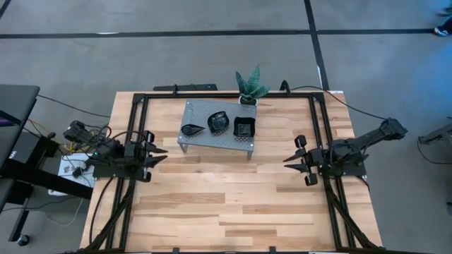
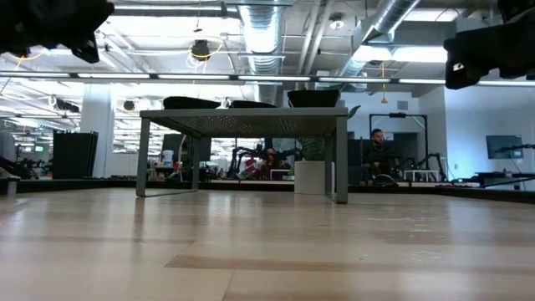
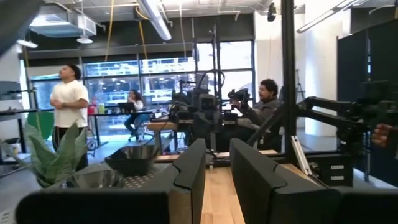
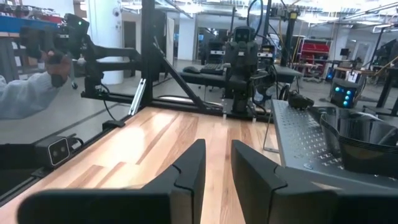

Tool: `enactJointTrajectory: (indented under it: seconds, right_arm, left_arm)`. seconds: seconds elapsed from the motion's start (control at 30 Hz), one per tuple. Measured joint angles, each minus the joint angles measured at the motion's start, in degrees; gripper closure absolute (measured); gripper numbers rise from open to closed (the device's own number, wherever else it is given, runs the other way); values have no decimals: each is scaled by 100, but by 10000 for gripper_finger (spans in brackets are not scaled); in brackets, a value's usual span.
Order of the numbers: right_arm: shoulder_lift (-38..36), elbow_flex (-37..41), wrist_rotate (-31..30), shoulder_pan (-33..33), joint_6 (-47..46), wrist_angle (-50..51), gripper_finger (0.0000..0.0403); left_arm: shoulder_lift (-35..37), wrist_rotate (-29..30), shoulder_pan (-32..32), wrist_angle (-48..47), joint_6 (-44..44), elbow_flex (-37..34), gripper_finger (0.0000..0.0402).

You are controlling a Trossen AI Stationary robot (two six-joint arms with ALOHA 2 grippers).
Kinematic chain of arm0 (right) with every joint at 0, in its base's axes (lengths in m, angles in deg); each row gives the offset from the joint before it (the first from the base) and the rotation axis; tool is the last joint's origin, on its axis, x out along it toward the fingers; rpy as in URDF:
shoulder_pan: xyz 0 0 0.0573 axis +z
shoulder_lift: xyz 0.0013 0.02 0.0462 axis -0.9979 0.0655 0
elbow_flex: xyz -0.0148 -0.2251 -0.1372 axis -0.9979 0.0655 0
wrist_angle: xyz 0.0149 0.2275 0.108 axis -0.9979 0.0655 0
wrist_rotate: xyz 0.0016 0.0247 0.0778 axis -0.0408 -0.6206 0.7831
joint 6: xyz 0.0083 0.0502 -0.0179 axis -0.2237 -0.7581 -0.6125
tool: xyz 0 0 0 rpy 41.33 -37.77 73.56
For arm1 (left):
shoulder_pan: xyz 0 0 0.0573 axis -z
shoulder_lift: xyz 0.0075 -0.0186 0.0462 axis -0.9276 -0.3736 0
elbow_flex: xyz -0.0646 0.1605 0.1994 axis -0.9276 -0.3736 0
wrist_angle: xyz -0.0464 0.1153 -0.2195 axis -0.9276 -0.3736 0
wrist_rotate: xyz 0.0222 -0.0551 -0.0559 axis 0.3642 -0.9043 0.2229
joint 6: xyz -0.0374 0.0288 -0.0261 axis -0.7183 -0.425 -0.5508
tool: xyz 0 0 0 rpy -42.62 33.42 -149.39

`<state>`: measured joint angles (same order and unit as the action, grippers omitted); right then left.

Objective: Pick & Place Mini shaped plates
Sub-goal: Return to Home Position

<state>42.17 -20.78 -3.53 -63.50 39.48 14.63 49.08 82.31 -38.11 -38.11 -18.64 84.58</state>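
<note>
Plates (image 1: pixel 217 121) atop stand (image 1: pixel 201 109) (three clusters)

An open industrial workshop is seen beyond the wooden table (image 1: pixel 233 204). A grey concrete floor (image 1: pixel 212 63), crossed by dark lines, is shown from above. Exposed silver ducts (image 2: pixel 259 33) and strip lights (image 2: pixel 192 77) are hung from the ceiling. Tall windows (image 3: pixel 161 71) are set in the far wall, where a standing person (image 3: pixel 69 102) in a white shirt and a seated person (image 3: pixel 264 109) are glimpsed.
</note>
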Motion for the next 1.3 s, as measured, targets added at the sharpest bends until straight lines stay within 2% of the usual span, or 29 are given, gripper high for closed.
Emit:
enactJointTrajectory:
  seconds: [0.33,0.83,0.9,0.97,1.03,1.1,1.17,1.3]
  right_arm:
    - [0,-17,1,0,0,23,332]
    - [0,-28,1,0,0,23,332]
    - [0,-28,1,0,0,23,332]
    - [0,-28,1,0,0,23,332]
    - [0,-28,1,0,0,23,332]
    - [0,-28,1,0,0,23,332]
    - [0,-31,1,0,0,23,332]
    - [0,-37,1,0,0,21,332]
  left_arm:
    - [-196,0,-39,-1,-61,0,325]
    - [-883,51,-37,28,97,0,325]
    - [-894,281,-39,189,131,0,325]
    - [-893,790,-38,554,131,0,325]
    - [-868,1672,-39,886,137,0,325]
    - [-830,2820,-39,1028,151,0,325]
    - [-813,3520,-42,1023,77,0,325]
    - [-817,3357,-39,1007,-449,0,325]
